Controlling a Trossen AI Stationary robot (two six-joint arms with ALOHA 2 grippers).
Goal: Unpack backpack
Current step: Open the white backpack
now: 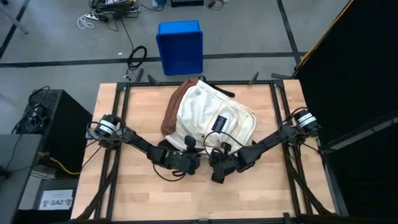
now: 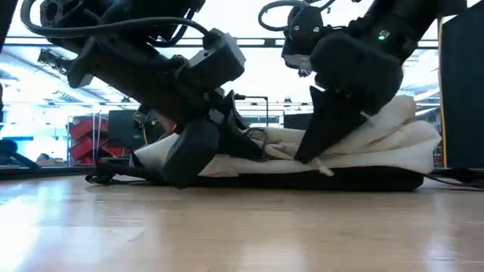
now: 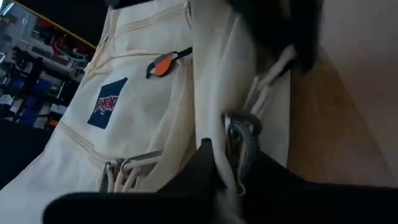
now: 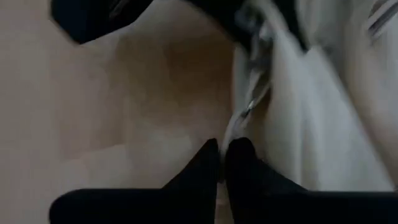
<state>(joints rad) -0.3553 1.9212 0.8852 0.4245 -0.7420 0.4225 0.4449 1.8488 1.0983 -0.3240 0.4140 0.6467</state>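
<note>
Pale wooden counter (image 1: 137, 124) is carrying the large cream-white fabric backpack (image 1: 208, 118), lying flat at its middle. Both tools are working at its near edge, probably to start the zip: the left tool (image 3: 227, 163) is pinching a metal zipper pull (image 3: 241, 127); the right tool (image 4: 222, 163) is pressing together on a cream cord. The dark blue logo patch (image 3: 106, 103) is carrying red lettering, unreadable

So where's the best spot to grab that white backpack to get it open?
Probably the zipper pull on the backpack, at its near edge where both grippers already work. The bag lies flat, front pocket up, so coming in low from the table's front edge reaches it; the left gripper is closed around it.
</note>
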